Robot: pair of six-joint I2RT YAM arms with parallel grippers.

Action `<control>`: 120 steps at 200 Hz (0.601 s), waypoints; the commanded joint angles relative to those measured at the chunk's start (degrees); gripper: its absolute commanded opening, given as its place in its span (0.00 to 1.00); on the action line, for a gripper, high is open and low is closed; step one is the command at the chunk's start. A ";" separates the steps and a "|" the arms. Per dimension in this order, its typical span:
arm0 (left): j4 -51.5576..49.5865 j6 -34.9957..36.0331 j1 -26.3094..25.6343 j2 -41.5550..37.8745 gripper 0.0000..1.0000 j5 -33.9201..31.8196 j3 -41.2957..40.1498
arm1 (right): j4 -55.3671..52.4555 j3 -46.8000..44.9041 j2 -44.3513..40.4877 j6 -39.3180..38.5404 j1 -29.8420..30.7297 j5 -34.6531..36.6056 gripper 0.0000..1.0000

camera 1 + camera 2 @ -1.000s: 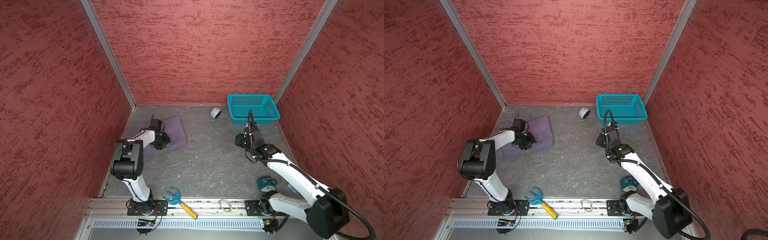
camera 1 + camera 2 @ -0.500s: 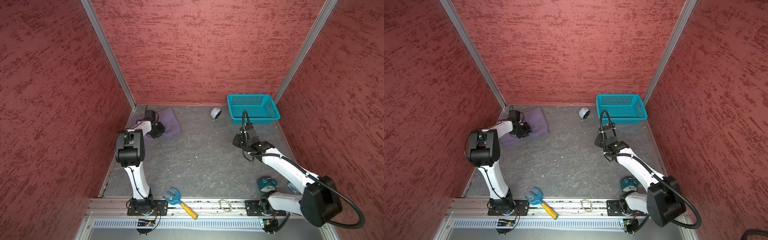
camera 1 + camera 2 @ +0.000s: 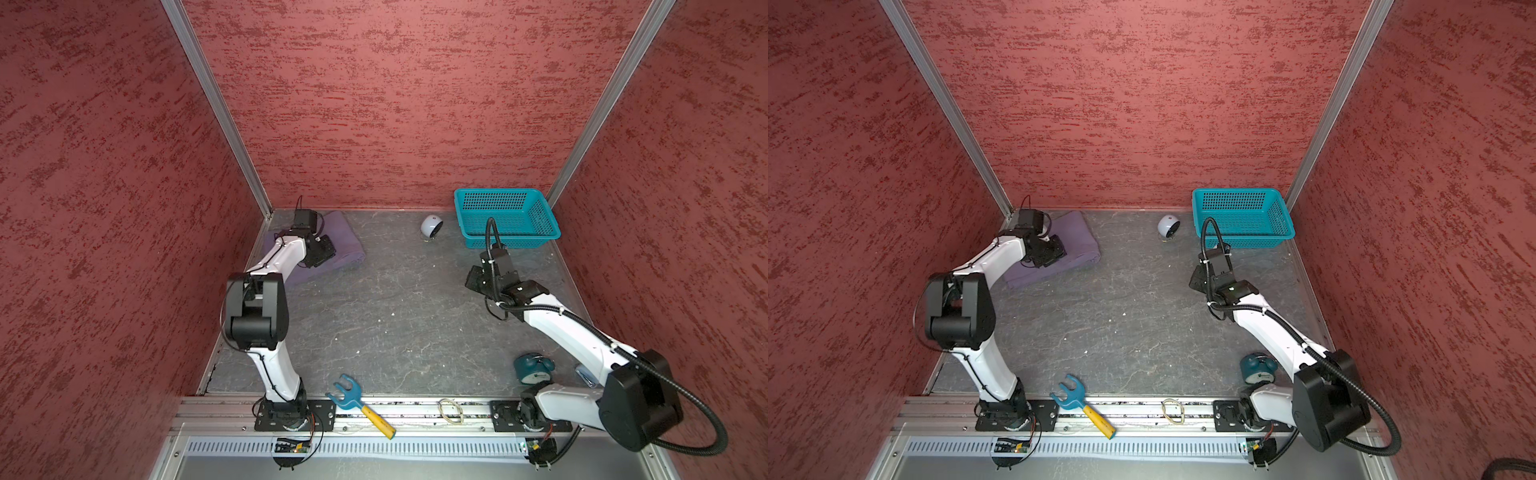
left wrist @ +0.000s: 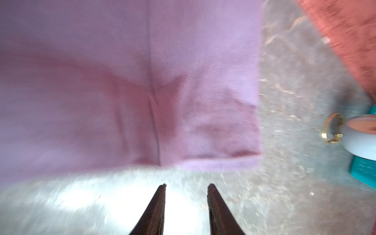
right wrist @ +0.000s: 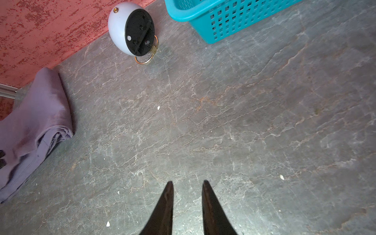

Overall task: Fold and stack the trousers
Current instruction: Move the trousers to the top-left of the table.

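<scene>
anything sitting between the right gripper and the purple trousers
Nothing visible. In the right wrist view only bare grey floor lies between the right gripper and the trousers. The white round clock and the teal basket sit by the back wall, off that line.

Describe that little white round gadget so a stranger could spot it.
Find the teal basket in the far corner. The white round gadget sits beside it, by the back wall. It alone is pale and ball-shaped, with a flat black face.

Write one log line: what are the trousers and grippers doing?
trousers: folded, far left corner | left gripper: open, empty | right gripper: open, empty
</scene>
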 commanded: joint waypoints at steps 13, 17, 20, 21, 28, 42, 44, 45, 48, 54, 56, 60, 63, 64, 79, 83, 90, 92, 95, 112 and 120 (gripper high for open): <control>1.75 -5.85 8.87 -9.09 0.37 -2.45 -9.51 | 1.63 -0.08 -3.88 0.56 -0.31 -1.36 0.26; 2.69 -6.35 10.20 -9.64 0.38 -1.44 -10.90 | 1.97 -0.46 -4.27 0.53 -0.31 -1.53 0.26; 3.26 -6.91 11.18 -9.94 0.38 -0.71 -11.70 | 2.23 -0.62 -4.57 0.52 -0.31 -1.69 0.26; 3.42 -7.07 11.47 -10.02 0.38 -0.50 -11.97 | 2.32 -0.78 -4.67 0.52 -0.31 -1.72 0.26; 4.57 -8.01 13.37 -10.17 0.38 0.66 -13.37 | 2.99 -1.38 -5.30 0.43 -0.31 -1.78 0.26; 5.74 -9.28 16.12 -8.92 0.38 1.41 -14.49 | 3.46 -1.95 -5.82 0.45 -0.35 -1.25 0.27; 5.77 -9.37 16.30 -8.74 0.38 1.51 -14.51 | 3.41 -1.87 -5.82 0.44 -0.32 -1.12 0.27; 5.86 -9.40 16.37 -8.49 0.38 1.48 -14.52 | 3.39 -1.84 -5.82 0.48 -0.31 -1.08 0.27; 6.05 -9.62 16.82 -8.00 0.38 1.68 -14.54 | 3.31 -1.75 -5.76 0.44 -0.31 -0.91 0.26; 6.53 -9.93 17.29 -6.93 0.38 2.11 -14.45 | 3.13 -1.44 -5.46 0.43 -0.35 -0.65 0.26; 6.76 -9.95 17.37 -6.66 0.37 2.26 -14.37 | 3.05 -1.35 -5.36 0.43 -0.32 -0.62 0.26; 7.20 -10.04 17.53 -5.75 0.37 2.58 -14.27 | 2.87 -1.09 -5.11 0.43 -0.31 -0.48 0.26; 7.45 -10.15 17.64 -5.11 0.37 2.73 -14.13 | 2.68 -0.89 -4.85 0.43 -0.31 -0.40 0.26; 7.58 -10.14 17.65 -4.87 0.37 2.80 -14.10 | 2.67 -0.82 -4.81 0.43 -0.31 -0.42 0.26; 8.49 -10.31 17.83 -1.23 0.37 2.77 -12.49 | 2.08 0.42 -3.36 0.35 -0.40 -0.13 0.26; 8.36 -10.31 17.98 -0.22 0.37 2.53 -11.79 | 1.91 0.69 -2.93 0.36 -0.40 -0.10 0.26; 7.80 -10.37 18.15 2.05 0.37 2.05 -10.36 | 1.58 1.26 -2.14 0.42 -0.40 -0.06 0.26; 7.69 -10.43 18.24 2.61 0.36 2.00 -9.92 | 1.52 1.33 -1.91 0.45 -0.40 -0.05 0.26; 7.50 -10.40 18.41 3.55 0.36 1.91 -9.26 | 1.39 1.59 -1.73 0.48 -0.40 -0.05 0.26; 6.62 -10.71 19.68 8.15 0.35 1.95 -6.15 | 1.47 2.28 -0.37 0.95 -0.40 -0.01 0.26; 6.46 -11.22 20.42 9.66 0.35 2.27 -5.01 | 1.67 2.39 0.16 1.20 -0.40 0.09 0.25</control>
